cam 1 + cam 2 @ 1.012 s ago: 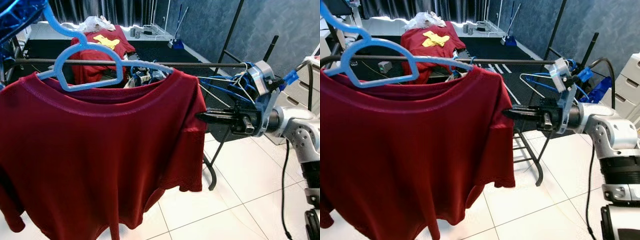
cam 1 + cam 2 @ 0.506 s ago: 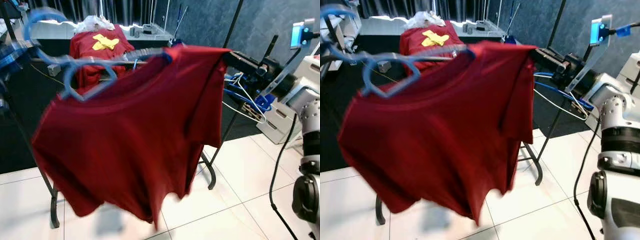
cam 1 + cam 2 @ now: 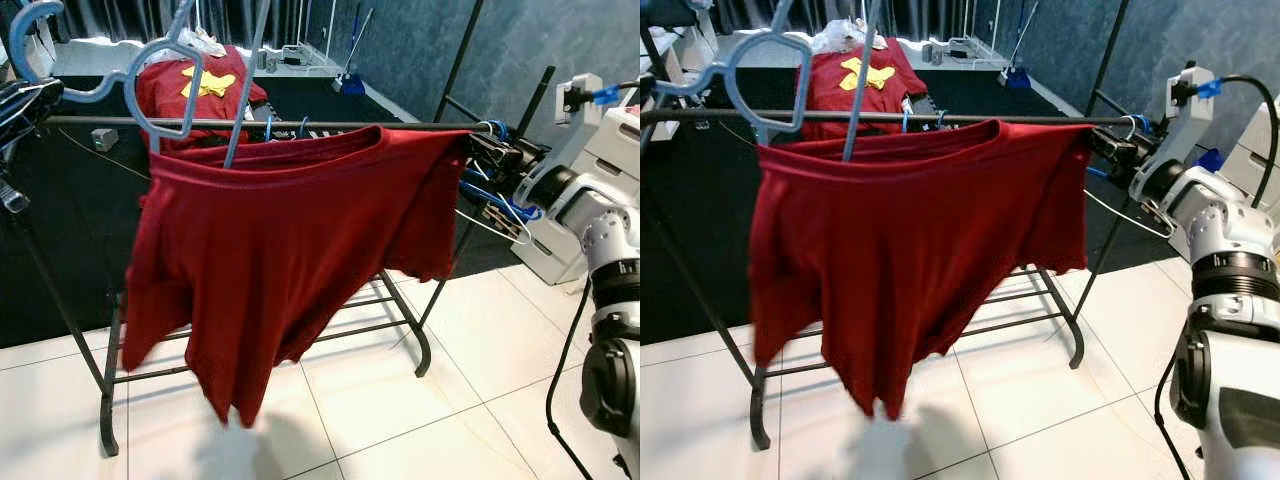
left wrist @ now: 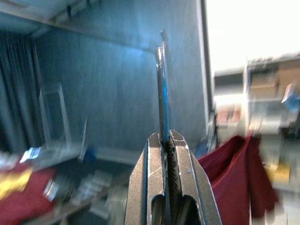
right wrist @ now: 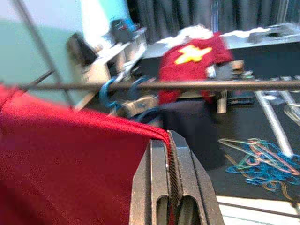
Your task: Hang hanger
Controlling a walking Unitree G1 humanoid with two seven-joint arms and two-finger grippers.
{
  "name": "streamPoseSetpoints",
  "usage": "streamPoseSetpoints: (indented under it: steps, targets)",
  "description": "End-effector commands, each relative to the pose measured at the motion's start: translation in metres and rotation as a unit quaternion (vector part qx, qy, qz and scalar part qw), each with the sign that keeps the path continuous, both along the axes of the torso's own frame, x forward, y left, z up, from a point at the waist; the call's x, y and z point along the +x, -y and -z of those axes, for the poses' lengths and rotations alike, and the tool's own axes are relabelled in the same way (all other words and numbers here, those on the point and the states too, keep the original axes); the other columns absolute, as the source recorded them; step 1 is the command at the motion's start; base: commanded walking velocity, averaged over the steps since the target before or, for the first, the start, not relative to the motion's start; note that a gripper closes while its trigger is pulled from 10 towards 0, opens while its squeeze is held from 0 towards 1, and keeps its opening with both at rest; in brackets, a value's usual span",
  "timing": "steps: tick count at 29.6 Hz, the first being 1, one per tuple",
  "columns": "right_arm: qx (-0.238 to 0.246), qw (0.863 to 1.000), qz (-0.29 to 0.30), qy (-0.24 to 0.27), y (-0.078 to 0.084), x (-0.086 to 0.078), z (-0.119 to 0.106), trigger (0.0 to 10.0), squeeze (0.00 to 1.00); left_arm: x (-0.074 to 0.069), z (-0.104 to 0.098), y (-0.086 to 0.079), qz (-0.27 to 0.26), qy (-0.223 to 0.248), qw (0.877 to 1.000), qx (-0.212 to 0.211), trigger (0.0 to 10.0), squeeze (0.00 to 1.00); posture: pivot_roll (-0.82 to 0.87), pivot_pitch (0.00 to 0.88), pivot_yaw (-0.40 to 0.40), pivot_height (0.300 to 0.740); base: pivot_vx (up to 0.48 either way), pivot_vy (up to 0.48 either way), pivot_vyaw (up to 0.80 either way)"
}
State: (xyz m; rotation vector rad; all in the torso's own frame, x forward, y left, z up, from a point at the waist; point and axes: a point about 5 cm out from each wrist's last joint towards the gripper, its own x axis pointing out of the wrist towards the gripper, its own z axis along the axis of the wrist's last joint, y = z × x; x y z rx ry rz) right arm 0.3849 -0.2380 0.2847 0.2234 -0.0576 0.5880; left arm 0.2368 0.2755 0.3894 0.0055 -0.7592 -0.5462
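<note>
A dark red short-sleeved T-shirt [image 3: 290, 250] hangs spread along the thin dark metal rail [image 3: 330, 125] of a black clothes rack [image 3: 105, 390] that stands on white floor tiles [image 3: 440, 370]. A pale blue plastic hanger [image 3: 150, 75] sits at about 10 o'clock in the head views, its hook up near the rail and its body tilted, with one thin arm running down into the shirt's collar.

The left gripper [image 4: 165, 140] is clenched on a thin blue strip of the hanger, which stands straight up between its closed fingers in the left wrist view. The right gripper [image 3: 1110, 148], at about 2 o'clock, reaches in from the right and pinches the shirt's shoulder edge just under the rail; in the right wrist view its fingers are pressed together on the red hem.

Behind the rack, at 12 o'clock, another red garment with a yellow print [image 3: 205, 85] lies on a raised surface. Blue and white wire hangers [image 3: 490, 205] hang bunched beside the right gripper.
</note>
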Motion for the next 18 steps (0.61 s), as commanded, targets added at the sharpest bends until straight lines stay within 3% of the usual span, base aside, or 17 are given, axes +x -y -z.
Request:
streamPoseSetpoints:
  steps: [1,2,5,6,7,8,9,10,11,14,18]
  targets:
    - [-0.014,1.000,-0.003,-0.015,0.000,-0.001,0.009,0.0,0.00,-0.003,-0.006,0.007,0.013,0.021,0.999,-0.022,0.0,0.00,-0.04,0.000,-0.106,0.740,0.000,0.000,0.00]
    - [-0.019,0.999,-0.017,-0.020,-0.008,0.000,0.014,0.0,0.00,-0.002,-0.008,0.015,0.028,0.031,0.998,-0.044,0.0,0.00,-0.04,0.000,-0.105,0.740,0.000,0.000,0.00]
    - [-0.021,0.999,-0.022,-0.022,-0.010,0.000,0.016,0.0,0.00,-0.001,-0.009,0.017,0.032,0.035,0.998,-0.050,0.0,0.00,-0.04,0.000,-0.105,0.740,0.000,0.000,0.00]
    - [-0.036,0.996,-0.082,-0.023,-0.039,-0.004,0.023,0.0,0.00,0.007,-0.009,0.027,0.058,0.050,0.990,-0.116,0.4,0.00,-0.05,0.000,-0.104,0.740,0.000,0.000,0.00]
    - [-0.036,0.996,-0.082,-0.023,-0.039,-0.004,0.023,0.0,0.00,0.007,-0.009,0.027,0.058,0.050,0.990,-0.116,0.4,0.00,-0.05,0.000,-0.104,0.740,0.000,0.000,0.00]
    - [-0.038,0.989,-0.141,-0.028,-0.068,-0.011,0.031,0.0,0.00,0.016,-0.008,0.036,0.078,0.056,0.980,-0.174,0.0,0.00,-0.05,0.000,-0.102,0.740,0.000,0.000,0.00]
    - [-0.037,0.982,-0.182,-0.030,-0.088,-0.017,0.035,0.0,0.00,0.021,-0.007,0.043,0.090,0.057,0.972,-0.210,0.0,0.00,-0.05,0.000,-0.102,0.740,0.000,0.000,0.00]
    - [-0.049,0.975,-0.216,-0.029,-0.106,-0.024,0.040,0.0,0.00,0.028,-0.004,0.047,0.096,0.051,0.960,-0.259,0.0,0.00,-0.04,0.000,-0.100,0.740,0.000,0.000,0.00]
    - [-0.056,0.971,-0.229,-0.027,-0.112,-0.027,0.043,0.0,0.00,0.031,-0.001,0.048,0.095,0.045,0.953,-0.283,0.0,0.00,-0.04,0.000,-0.100,0.740,0.000,0.000,0.00]
    - [-0.058,0.970,-0.234,-0.027,-0.118,-0.028,0.046,0.0,0.00,0.036,0.008,0.051,0.097,0.024,0.943,-0.317,0.0,0.00,-0.04,0.000,-0.100,0.740,0.000,0.000,0.00]
    - [-0.059,0.971,-0.230,-0.028,-0.118,-0.027,0.046,0.0,0.00,0.038,0.018,0.054,0.084,0.004,0.947,-0.309,0.0,0.00,-0.05,0.000,-0.101,0.740,0.000,0.000,0.00]
